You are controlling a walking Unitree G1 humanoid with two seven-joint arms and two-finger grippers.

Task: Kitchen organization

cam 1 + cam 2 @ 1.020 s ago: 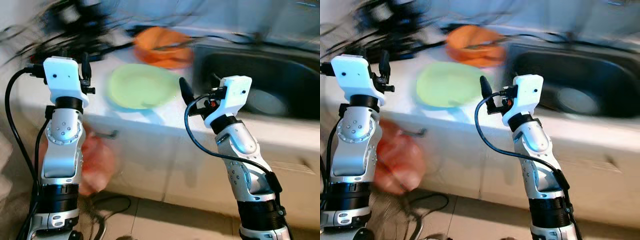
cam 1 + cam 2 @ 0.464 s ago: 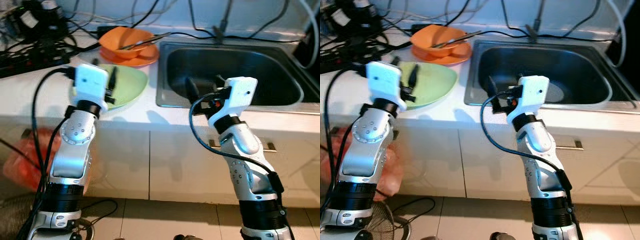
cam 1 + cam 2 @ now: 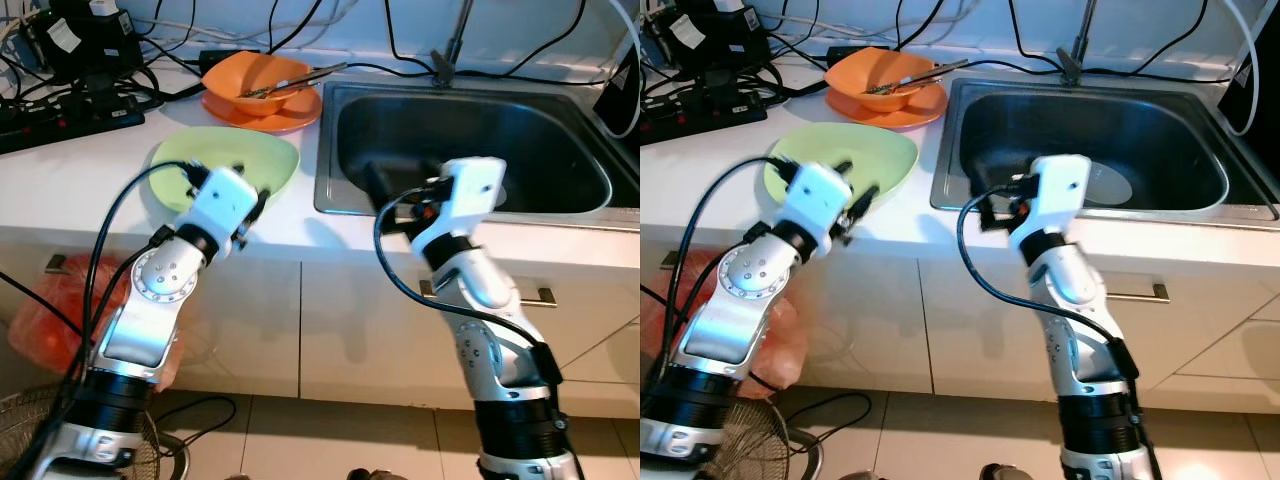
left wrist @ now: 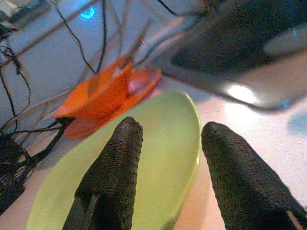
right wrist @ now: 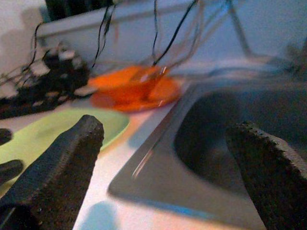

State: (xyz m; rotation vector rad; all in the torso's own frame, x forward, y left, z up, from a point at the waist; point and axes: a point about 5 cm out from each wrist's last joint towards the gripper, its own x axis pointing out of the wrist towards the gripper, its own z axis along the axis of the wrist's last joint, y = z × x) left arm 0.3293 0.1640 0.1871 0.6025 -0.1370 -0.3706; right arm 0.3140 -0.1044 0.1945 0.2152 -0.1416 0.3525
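Observation:
A light green plate (image 3: 226,163) lies on the white counter (image 3: 90,150), left of the steel sink (image 3: 560,150). Behind it, an orange bowl (image 3: 258,78) holding a utensil sits on an orange plate. My left gripper (image 3: 858,181) hovers open over the green plate's near edge; in the left wrist view its fingers (image 4: 115,177) frame the plate (image 4: 158,158). My right gripper (image 5: 163,143) is open at the sink's front left rim, empty. A pale round dish (image 3: 1110,188) lies in the sink.
A power strip with tangled cables (image 3: 70,100) crowds the counter's back left. The faucet (image 3: 446,62) rises behind the sink. Below are white cabinet fronts with a handle (image 3: 540,295), an orange-red bag (image 3: 40,320) and a wire fan grille (image 3: 30,440).
The view was blurred and sweeping a second ago and is now steady. My left wrist has tipped lower over the green plate's near edge. The right arm has hardly moved.

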